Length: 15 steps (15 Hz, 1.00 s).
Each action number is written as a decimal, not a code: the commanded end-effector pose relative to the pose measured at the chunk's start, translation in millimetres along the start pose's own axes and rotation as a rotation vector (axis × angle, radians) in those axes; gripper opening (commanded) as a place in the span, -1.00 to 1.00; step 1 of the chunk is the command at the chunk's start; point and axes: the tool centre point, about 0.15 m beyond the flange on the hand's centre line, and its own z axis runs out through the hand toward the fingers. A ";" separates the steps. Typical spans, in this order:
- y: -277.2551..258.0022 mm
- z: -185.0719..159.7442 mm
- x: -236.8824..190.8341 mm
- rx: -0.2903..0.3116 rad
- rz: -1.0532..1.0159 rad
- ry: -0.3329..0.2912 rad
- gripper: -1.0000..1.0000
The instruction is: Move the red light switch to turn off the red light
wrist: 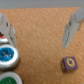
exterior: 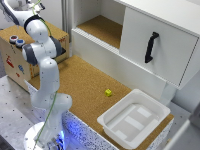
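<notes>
1. One arm (exterior: 44,60) stands at the near corner of the cork table (exterior: 80,80) and bends up and back toward the exterior view's upper left. Its far end blurs into clutter at the picture's top edge, so the hand cannot be made out there.
2. In the wrist view the gripper (wrist: 38,43) is spread wide, with one finger at each side of the picture and nothing between them but bare cork.
3. The red light (exterior: 13,38) sits on top of the wooden box (exterior: 15,57) at the exterior view's left, just beside the blue cap (exterior: 20,43). It looks dull and dark, but it is too small to be sure. Its switch cannot be picked out.
4. Open room: the cork table lies bare between the box and the white tray (exterior: 116,126), apart from a small yellow block (exterior: 108,92) near the tray. The tray sits inside the table's near edge.
5. The cabinet (exterior: 150,30) with a black handle (exterior: 151,47) walls off the far side.
6. The wrist view shows a purple cube (wrist: 69,63) lying apart from the fingers. A blue round cap (wrist: 6,55) and a green round thing (wrist: 7,79) are cut off by the frame, and a red sliver at that same edge is too clipped to name.
</notes>
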 end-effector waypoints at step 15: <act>117.6 163.7 -395.4 0.089 0.646 0.256 1.00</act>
